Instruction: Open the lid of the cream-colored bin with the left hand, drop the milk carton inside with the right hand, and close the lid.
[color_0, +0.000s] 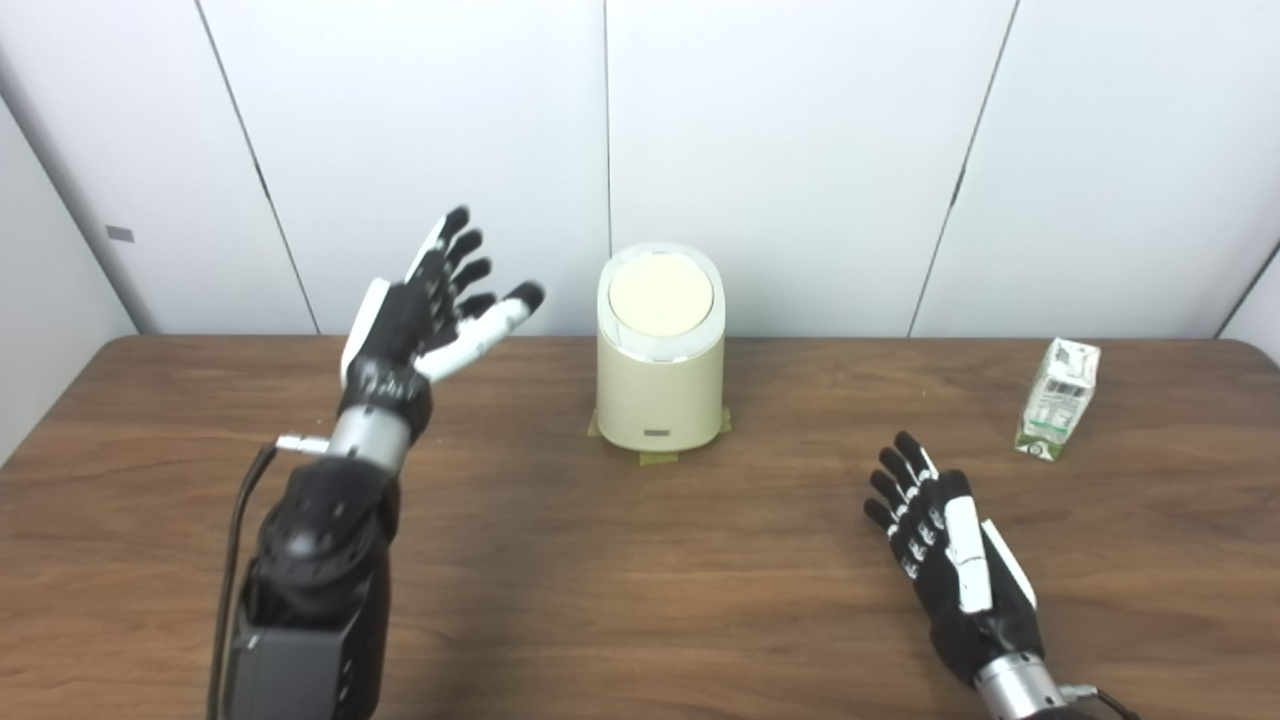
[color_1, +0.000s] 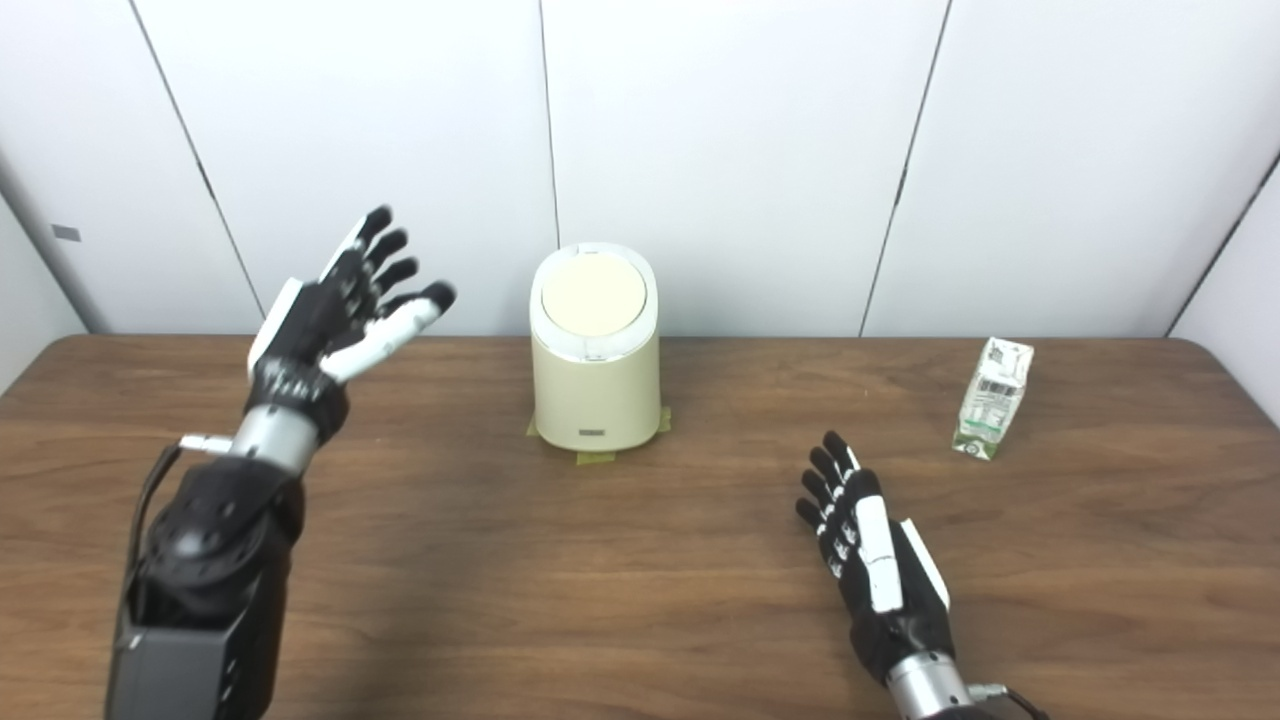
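Milk carton (color_0: 1058, 398), one only, a small white box printed in green with a folded gable top, stands on the brown wood-grain counter (color_0: 640, 600) at the far right. Its long axis runs up and down, and it tilts a little, the top leaning to the right of its base; a printed label panel faces the cameras. It touches nothing but the counter and stands well apart from both hands.

One cream-colored plastic bin (color_0: 661, 350), oval in plan with upright walls, stands at the middle of the counter near the white panelled wall (color_0: 800, 150). Its round pale lid (color_0: 661, 293) lies shut in a white ring and faces upward, slanted slightly toward the cameras. Bits of olive tape (color_0: 657, 459) show under its base at the front and at both sides.

Two black-and-white robot hands are in view. The left hand (color_0: 425, 310) is raised above the counter to the left of the bin, near it but apart, palm turned toward the bin, fingers (color_0: 452, 245) spread and released, grasping nothing. The right hand (color_0: 945, 545) is low over the counter at the near right, between bin and carton but nearer the cameras, thumb side upward, fingers (color_0: 905, 480) straight, slightly apart and pointing away, released with nothing in them.
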